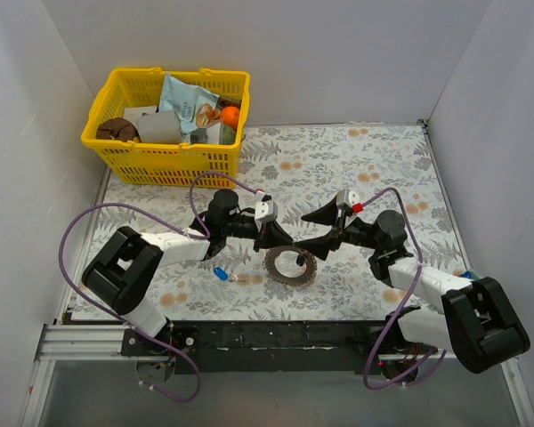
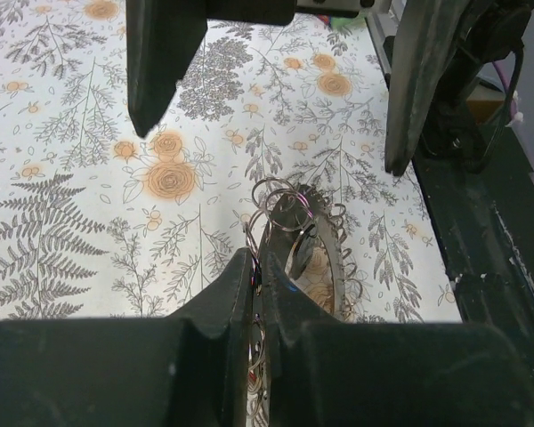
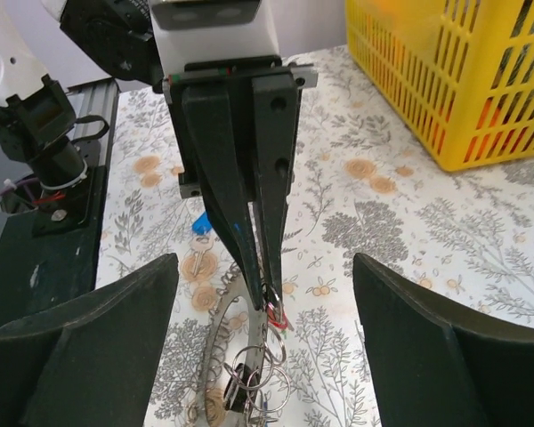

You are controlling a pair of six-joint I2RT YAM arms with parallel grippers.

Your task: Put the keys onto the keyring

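The keyring (image 1: 289,267), a silver disc with a scalloped rim and several small wire rings, hangs from my left gripper above the floral mat between the two arms. My left gripper (image 1: 283,242) is shut on one of its thin wire rings, and something small and red (image 3: 279,318) shows at the fingertips (image 3: 269,298). The left wrist view has the keyring (image 2: 327,258) just beyond the closed left gripper (image 2: 262,262). My right gripper (image 1: 304,236) is open and faces the left one, its fingers on either side of the keyring (image 3: 224,334) with nothing held. One blue-capped key (image 1: 221,274) lies on the mat to the left.
A yellow basket (image 1: 165,162) filled with packets and an orange sits at the back left; its wall (image 3: 463,80) also shows in the right wrist view. The black base rail (image 1: 276,336) runs along the near edge. White walls enclose the mat.
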